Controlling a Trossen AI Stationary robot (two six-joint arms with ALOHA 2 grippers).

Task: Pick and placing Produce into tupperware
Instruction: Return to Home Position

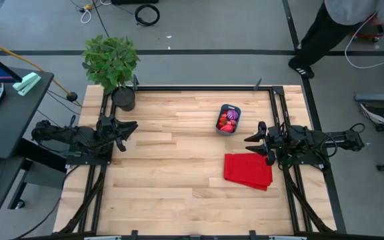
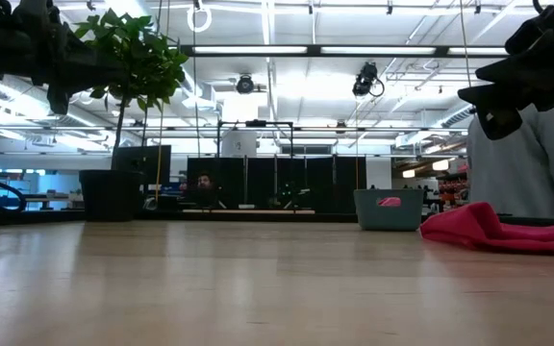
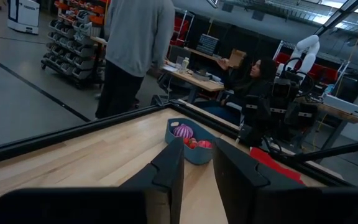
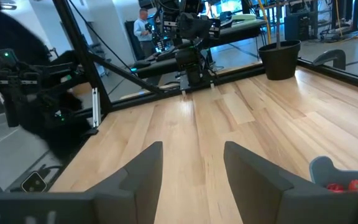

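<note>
The blue tupperware [image 1: 229,120] stands on the wooden table, right of centre toward the far edge. The produce lies inside it, mostly red pieces [image 3: 197,144] and one purple piece [image 3: 183,130]. My left gripper [image 1: 133,125] hovers level above the table's left side, open by a narrow gap [image 3: 197,152], and points at the tub from a distance. My right gripper [image 1: 249,139] hovers level at the right, open [image 4: 192,149], just near of the tub [image 4: 321,168]. Neither has anything between its fingers.
A flat red cloth [image 1: 248,171] lies under and beside my right gripper. A potted plant [image 1: 115,67] stands at the far left corner. Bare wood fills the middle and near part of the table. A person [image 1: 339,20] stands beyond the far right corner.
</note>
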